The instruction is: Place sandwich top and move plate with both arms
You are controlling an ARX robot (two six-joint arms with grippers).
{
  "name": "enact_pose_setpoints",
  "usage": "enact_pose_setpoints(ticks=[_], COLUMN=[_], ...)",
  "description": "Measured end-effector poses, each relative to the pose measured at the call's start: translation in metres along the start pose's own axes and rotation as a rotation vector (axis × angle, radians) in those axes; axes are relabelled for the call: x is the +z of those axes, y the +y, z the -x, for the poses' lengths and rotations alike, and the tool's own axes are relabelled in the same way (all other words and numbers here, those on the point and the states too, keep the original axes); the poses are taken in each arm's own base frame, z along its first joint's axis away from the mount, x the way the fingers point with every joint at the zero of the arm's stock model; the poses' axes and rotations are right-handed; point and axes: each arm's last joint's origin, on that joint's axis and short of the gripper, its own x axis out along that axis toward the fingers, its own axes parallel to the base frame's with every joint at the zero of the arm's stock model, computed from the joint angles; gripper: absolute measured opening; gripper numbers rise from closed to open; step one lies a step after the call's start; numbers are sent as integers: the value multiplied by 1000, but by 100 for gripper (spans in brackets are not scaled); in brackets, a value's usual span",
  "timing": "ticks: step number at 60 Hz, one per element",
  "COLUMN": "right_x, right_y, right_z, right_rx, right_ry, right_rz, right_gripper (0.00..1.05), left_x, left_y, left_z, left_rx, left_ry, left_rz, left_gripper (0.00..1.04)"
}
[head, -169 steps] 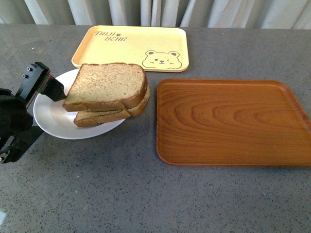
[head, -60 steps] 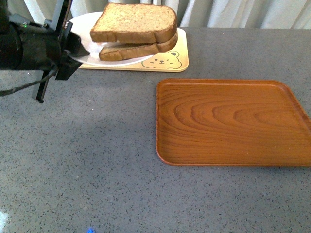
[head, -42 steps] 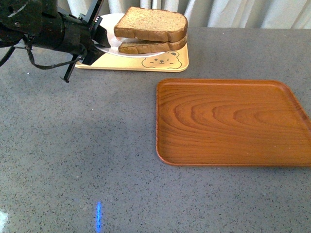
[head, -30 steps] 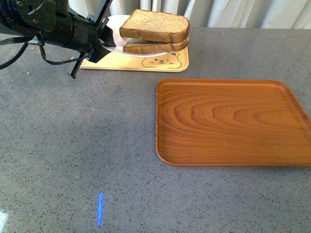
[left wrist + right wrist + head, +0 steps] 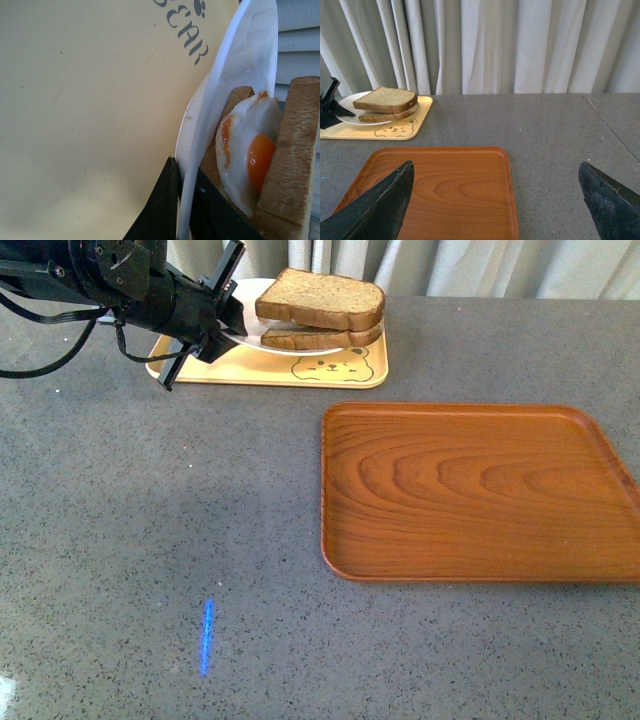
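White plate (image 5: pixel 248 295) rim clamped in left end effector (image 5: pixel 228 320).

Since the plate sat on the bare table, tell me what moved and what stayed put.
The left gripper, shut on the rim of the plate, carried it up and away from the robot, to over the yellow tray. The sandwich top rode along, still on the stack. The yellow tray and the wooden tray stayed put.

left arm (image 5: pixel 110 270): extended across far left | left gripper (image 5: pixel 224 320): jaws closed tight on the plate (image 5: pixel 247 288) rim, one each side | right gripper (image 5: pixel 495 165): fingers wide apart, pointing to the far side
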Motion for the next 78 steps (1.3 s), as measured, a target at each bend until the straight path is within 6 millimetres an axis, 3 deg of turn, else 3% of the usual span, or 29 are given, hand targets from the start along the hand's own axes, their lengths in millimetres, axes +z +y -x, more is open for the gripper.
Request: enact_pose_setpoints(ticks=[24,29,39,56,70,78], right_x=[0,0,0,0,0,0], right_y=[0,0,0,0,0,0], right_z=[0,0,0,0,0,0], right_rx=[0,0,0,0,0,0], right_ry=[0,0,0,0,0,0], right_rz=[0,0,0,0,0,0], right_gripper=[96,96,96,96,96,96], left_x=[10,11,18,24,33,40], left_y=[2,3,7,12,23,22], left_z=[-4,-4,-2,8,27,49], left_rx=[14,20,34,39,37,2], left_ry=[5,2,-11,-40,-114,-188], left_rz=[-10,-13,-18,-21,12,37], left_gripper=[4,17,52,96,96,96])
